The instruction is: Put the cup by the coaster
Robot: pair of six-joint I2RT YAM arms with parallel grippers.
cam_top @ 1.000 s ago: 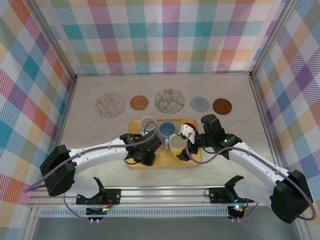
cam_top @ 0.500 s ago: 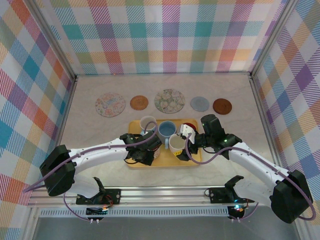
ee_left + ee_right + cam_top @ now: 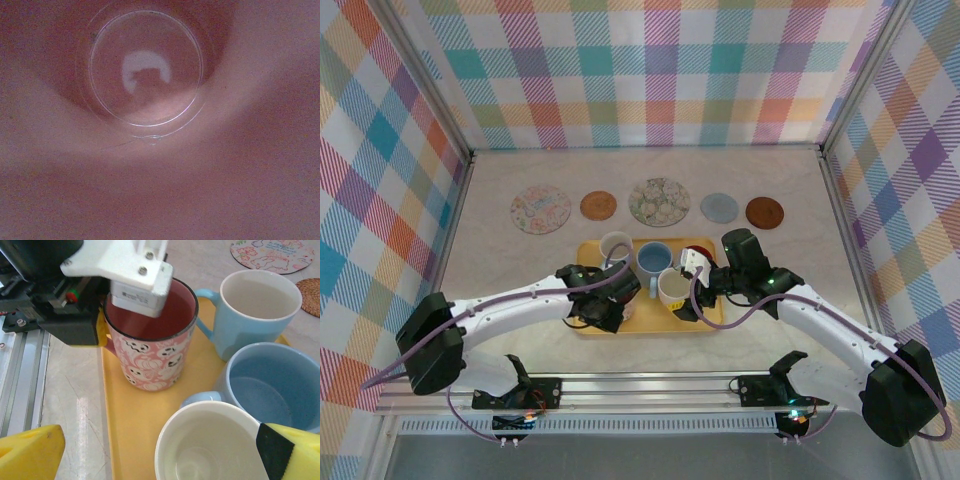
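Note:
A pink cup with ghost prints [image 3: 150,352] stands at the near left of the yellow tray [image 3: 132,415]. My left gripper [image 3: 611,302] is shut on its handle, with the white camera housing over the cup's mouth and the fingers outside. The left wrist view looks down at the cup's dark red floor [image 3: 145,67]. My right gripper [image 3: 160,447] is open, its yellow fingers [image 3: 30,452] on either side of a white cup [image 3: 212,450]. Several coasters lie in a row beyond the tray, among them a patterned one [image 3: 540,210] and a brown one [image 3: 598,206].
On the tray also stand a light blue cup with a white inside [image 3: 255,310], a blue cup [image 3: 270,382] and a red object [image 3: 700,249]. More coasters [image 3: 659,201] [image 3: 719,207] [image 3: 765,212] lie further right. Checked walls enclose the table, and a metal rail [image 3: 640,385] runs along the near edge.
The left gripper has closed onto the pink cup's handle and its arm has shifted slightly. The right arm and the cups have not moved.

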